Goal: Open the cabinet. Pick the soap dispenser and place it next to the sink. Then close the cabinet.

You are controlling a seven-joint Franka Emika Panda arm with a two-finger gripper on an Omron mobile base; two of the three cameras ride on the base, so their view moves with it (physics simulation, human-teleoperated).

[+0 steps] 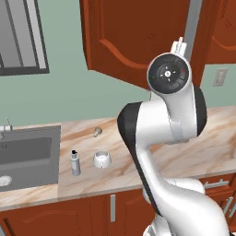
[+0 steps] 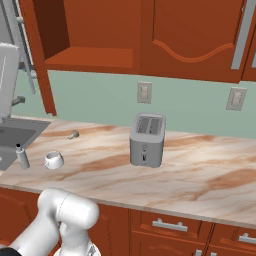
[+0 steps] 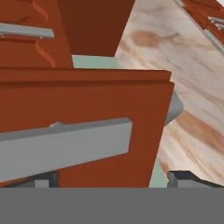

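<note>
The gripper point(image 3: 111, 178) stood spread wide at the open cabinet door's point(image 3: 87, 127) bar handle point(image 3: 65, 146), while the soap dispenser point(image 1: 75, 162) sat on the worktop point(image 1: 184, 152) beside the sink point(image 1: 27, 156).

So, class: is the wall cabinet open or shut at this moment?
Open. The cabinet shows its bare inner shelf, and its door is swung out from the front.
</note>
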